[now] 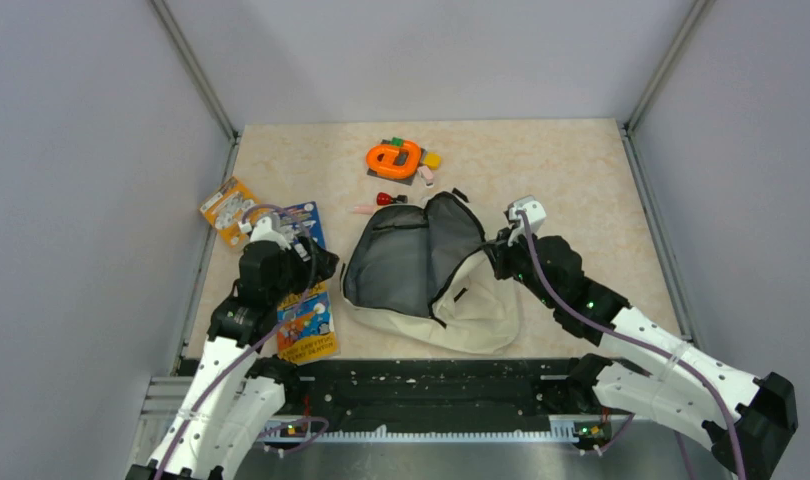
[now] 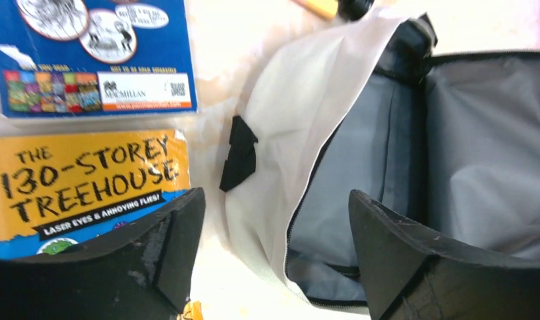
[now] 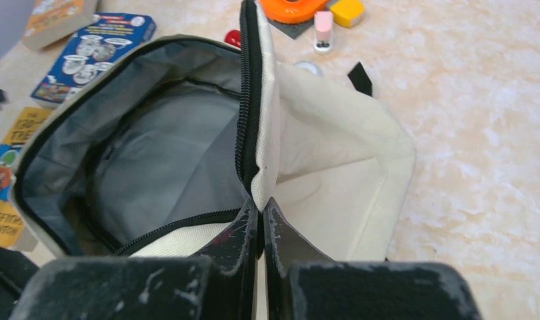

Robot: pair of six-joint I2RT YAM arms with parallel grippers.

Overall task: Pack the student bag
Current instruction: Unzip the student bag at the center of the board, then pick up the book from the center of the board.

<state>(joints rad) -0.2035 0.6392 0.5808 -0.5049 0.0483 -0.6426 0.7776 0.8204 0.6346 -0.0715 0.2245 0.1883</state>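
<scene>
Top view, student bag (image 1: 421, 270): lies open in the middle of the surface (image 1: 581, 180), grey lining facing up and the cream body toward 5 o'clock.
Top view, my right gripper (image 1: 496, 255): at the bag's 3 o'clock rim, touching it.
Top view, my left gripper (image 1: 316, 262): at the bag's 9 o'clock, just beside it and above the Treehouse book (image 1: 306, 325).
Top view, other print: a blue book (image 1: 299, 218) at 12 o'clock of my left gripper, and an orange book farther out at 10 o'clock.
Top view, small things: an orange plastic piece (image 1: 394, 158) at the bag's 12 o'clock, with a yellow block (image 1: 433, 159) just beside it at 3 o'clock (what the orange piece is, I cannot tell).
Left wrist view, my left gripper (image 2: 275, 200): released, fingers (image 2: 177, 247) spread wide with nothing between them.
Left wrist view, student bag (image 2: 287, 120): fills the 3 o'clock half, its mouth open and a black tab (image 2: 239, 153) on its cream side.
Left wrist view, books: the Treehouse book (image 2: 87, 180) is at 9 o'clock and the blue book (image 2: 87, 60) at 11 o'clock, just beside each other.
Right wrist view, my right gripper (image 3: 261, 213): clenched on the student bag (image 3: 334, 140), pinching its cream rim right beside the zipper, with that edge standing upright.
Right wrist view, bag interior: the grey lining opens toward 9 o'clock.
</scene>
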